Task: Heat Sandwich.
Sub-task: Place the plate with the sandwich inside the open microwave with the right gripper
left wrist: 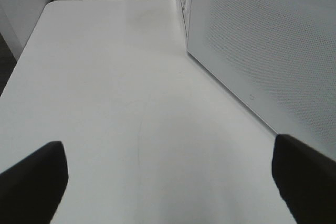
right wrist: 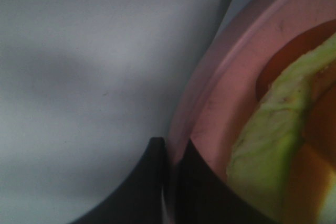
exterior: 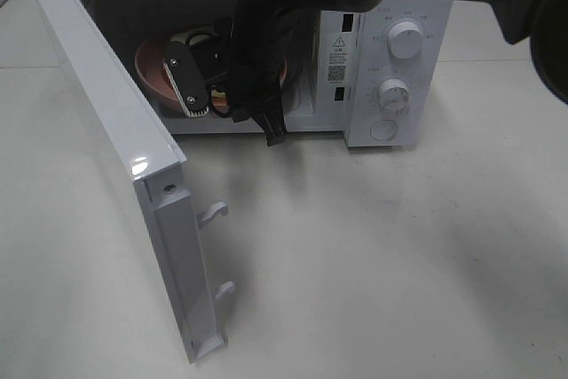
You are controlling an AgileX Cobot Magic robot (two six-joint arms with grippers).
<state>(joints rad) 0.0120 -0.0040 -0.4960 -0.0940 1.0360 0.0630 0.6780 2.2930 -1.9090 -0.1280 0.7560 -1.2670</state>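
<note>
White tabletop (exterior: pixel 373 246) filled the high view, where the microwave (exterior: pixel 390 51) stood with its door (exterior: pixel 106 104) swung wide. You had the right gripper (exterior: pixel 188 73) reaching inside the cavity, at the pink plate (exterior: pixel 149 68). The arm hid the sandwich in that view.

Left wrist view: the left gripper (left wrist: pixel 168 182) was spread wide above the tabletop (left wrist: pixel 131 77), holding nothing, near the meshed face of the door (left wrist: pixel 262 40).

Right wrist view: the right gripper (right wrist: pixel 170 156) was pinched on the rim of the pink plate (right wrist: pixel 210 93). The sandwich (right wrist: pixel 273 140) lay on that plate, inside the oven.

The step read as placing the plate. You would have done well to keep it level and settle it flat on the cavity floor before letting go. Then you could back straight out, clear of the door frame.
</note>
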